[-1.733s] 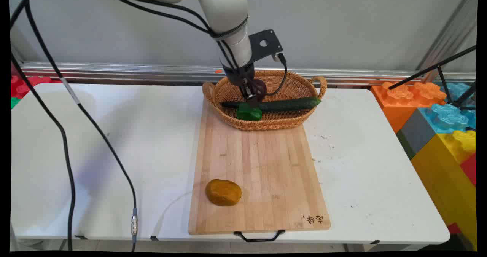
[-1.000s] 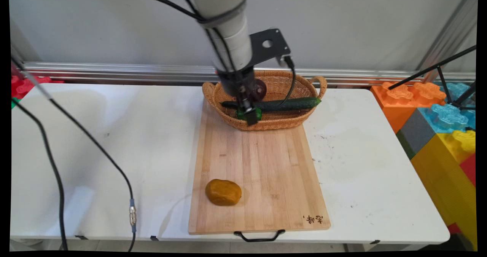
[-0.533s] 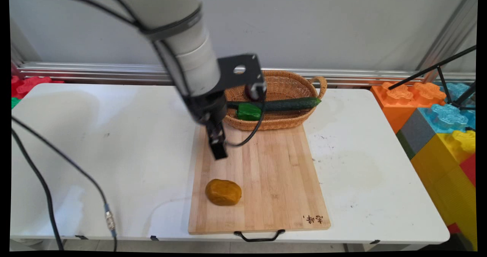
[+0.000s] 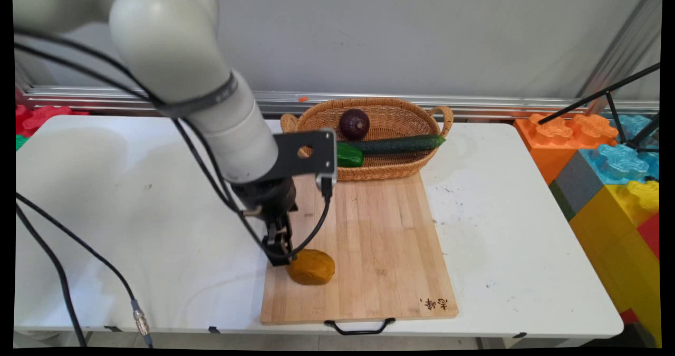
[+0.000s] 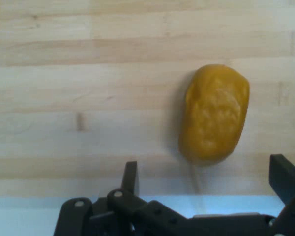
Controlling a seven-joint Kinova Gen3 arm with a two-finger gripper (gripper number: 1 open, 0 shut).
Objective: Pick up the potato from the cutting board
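Hand view alone shows gripper (image 5: 206, 179) spread wide, empty, beside potato (image 5: 214, 114)

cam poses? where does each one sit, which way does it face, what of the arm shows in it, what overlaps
Main view: fixed above the table's near side, facing the back wall; shows the white arm, cables and gripper.
Hand view: on the hand, looking down along the open jaws at the cutting board; shows the black linkage and fingers.
Shared: potato, board, table edge.
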